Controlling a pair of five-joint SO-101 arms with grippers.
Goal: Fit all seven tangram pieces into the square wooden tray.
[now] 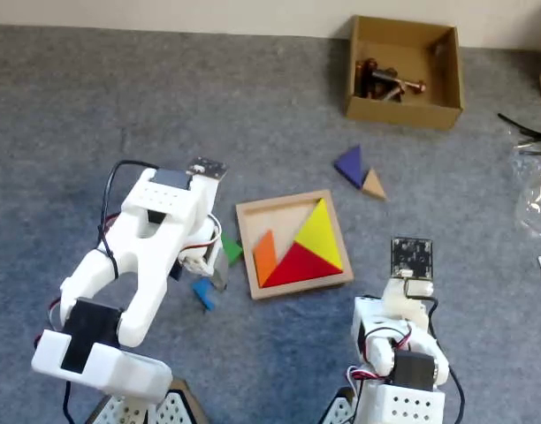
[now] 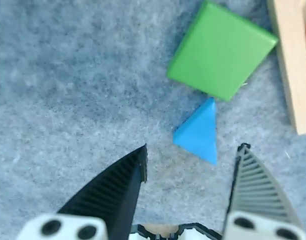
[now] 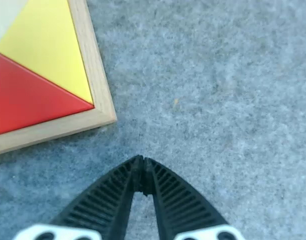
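On the grey, felt-like tabletop (image 1: 94,106) seen from above, a square wooden tray (image 1: 306,284) holds a yellow triangle (image 1: 320,234), a red triangle (image 1: 301,263) and an orange piece (image 1: 265,256), all flat and smooth. A dark blue triangle (image 1: 349,165) and a tan triangle (image 1: 373,184) lie side by side beyond it, near a cardboard box (image 1: 399,113). The white left arm (image 1: 138,265) bends down beside the tray; the right arm (image 1: 399,344) sits folded near the tray's closest corner.

From the left wrist, the left end effector (image 2: 193,147) hangs spread wide and empty, with a light blue triangle (image 2: 199,131) just ahead between its ribbed fingertips. A green square (image 2: 220,50) touches that triangle's tip, just beside the tray's rim.

From the right wrist, the right end effector (image 3: 143,160) hovers pressed together, holding nothing, near the tray corner.
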